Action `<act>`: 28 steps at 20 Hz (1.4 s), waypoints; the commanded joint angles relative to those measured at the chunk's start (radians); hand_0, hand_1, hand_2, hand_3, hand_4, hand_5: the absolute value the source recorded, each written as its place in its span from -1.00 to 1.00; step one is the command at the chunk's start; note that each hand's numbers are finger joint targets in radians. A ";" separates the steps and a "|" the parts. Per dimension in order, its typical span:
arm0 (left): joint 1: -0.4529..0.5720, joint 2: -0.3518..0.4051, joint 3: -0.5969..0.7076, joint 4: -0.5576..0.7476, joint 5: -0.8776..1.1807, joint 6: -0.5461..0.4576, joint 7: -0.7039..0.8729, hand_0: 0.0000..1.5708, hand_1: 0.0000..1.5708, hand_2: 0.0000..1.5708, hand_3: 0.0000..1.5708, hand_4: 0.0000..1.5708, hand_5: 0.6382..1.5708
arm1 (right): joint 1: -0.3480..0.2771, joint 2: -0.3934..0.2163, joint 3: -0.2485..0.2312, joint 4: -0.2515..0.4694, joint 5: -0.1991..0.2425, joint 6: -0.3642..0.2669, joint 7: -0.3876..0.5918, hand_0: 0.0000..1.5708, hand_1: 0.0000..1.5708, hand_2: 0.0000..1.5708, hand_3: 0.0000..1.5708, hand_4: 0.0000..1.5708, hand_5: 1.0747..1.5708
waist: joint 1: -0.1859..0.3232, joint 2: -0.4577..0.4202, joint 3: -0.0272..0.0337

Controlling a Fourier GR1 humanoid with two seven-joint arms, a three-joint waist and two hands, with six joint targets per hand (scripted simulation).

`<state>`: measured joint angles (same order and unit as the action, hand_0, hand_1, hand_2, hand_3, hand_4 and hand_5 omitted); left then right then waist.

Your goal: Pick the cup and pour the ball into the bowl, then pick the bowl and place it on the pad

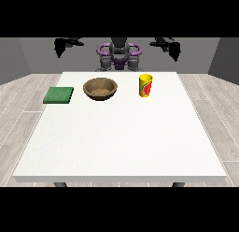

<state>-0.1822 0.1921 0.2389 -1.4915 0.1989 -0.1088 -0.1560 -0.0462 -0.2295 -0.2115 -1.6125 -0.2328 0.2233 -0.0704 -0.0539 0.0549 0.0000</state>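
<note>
Raised at the view's left, well above and behind the table's far left corner: a black hand point(59, 46), touching nothing, hanging clear of everything; whether wide or narrow, cannot tell.

Near the table's point(116, 142) left edge, towards the far side: a green pad point(58, 95), flat, square, nothing on it.

Just right of the pad but apart from it: a brown bowl point(100, 89), upright, mouth open upward, sitting close to the far edge and left of the middle. Inside, only a speckled brown floor visible; no contents to be made out.

Further right, apart from the bowl and right of the middle, also close to the far edge: a yellow cup point(146, 85) with a red mark on its side. Standing upright, long axis vertical, open mouth pointing up. Interior hidden behind the rim, so whether a ball lies within cannot be told.

Raised at the view's right, above and behind the far right corner: the other black hand point(174, 50), also holding nothing, well apart from the cup; finger spread not discernible.
</note>
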 commanded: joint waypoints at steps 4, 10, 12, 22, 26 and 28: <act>-0.010 -0.044 0.008 0.208 -0.071 0.010 -0.286 -1.00 -1.00 -1.00 -1.00 -1.00 0.90 | -0.005 0.019 0.018 0.054 0.051 0.028 -0.124 -1.00 -1.00 -1.00 -1.00 -1.00 1.00 | -0.028 0.091 -0.0004; -0.126 -0.094 -0.003 0.414 -0.136 0.113 -0.407 -1.00 -1.00 -1.00 -1.00 -1.00 0.90 | -0.053 0.005 0.010 0.055 0.044 0.044 -0.136 -1.00 -1.00 -1.00 -1.00 -1.00 1.00 | -0.084 0.138 -0.0004; -0.111 -0.106 -0.021 0.460 -0.152 0.104 -0.481 -1.00 -1.00 -1.00 -1.00 -1.00 0.91 | -0.080 -0.038 -0.053 0.126 0.000 0.077 -0.146 -1.00 -1.00 -1.00 -1.00 -1.00 1.00 | -0.058 0.142 -0.0002; -0.279 -0.099 0.021 0.772 -0.168 0.161 -0.688 -1.00 -1.00 -1.00 -1.00 -1.00 0.89 | -0.163 -0.026 -0.031 0.145 0.017 0.069 -0.160 -1.00 -1.00 -1.00 -1.00 -1.00 1.00 | -0.072 0.234 -0.0006; -0.325 -0.053 0.058 0.874 -0.144 0.138 -0.747 -1.00 -1.00 -1.00 -1.00 -1.00 0.90 | -0.137 -0.043 -0.049 0.148 0.019 0.092 -0.199 -1.00 -1.00 -1.00 -1.00 -1.00 1.00 | -0.098 0.244 -0.0007; -0.294 -0.107 0.033 0.912 -0.164 0.174 -0.772 -1.00 -1.00 -1.00 -1.00 -1.00 0.90 | -0.116 -0.027 -0.016 0.131 0.023 0.096 -0.150 -1.00 -1.00 -1.00 -1.00 -1.00 1.00 | -0.094 0.201 -0.0008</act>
<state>-0.4675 0.1131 0.2733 -0.6682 0.0452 0.0316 -0.8667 -0.1688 -0.2552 -0.2437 -1.4558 -0.2059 0.3096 -0.2615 -0.1364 0.2719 -0.0004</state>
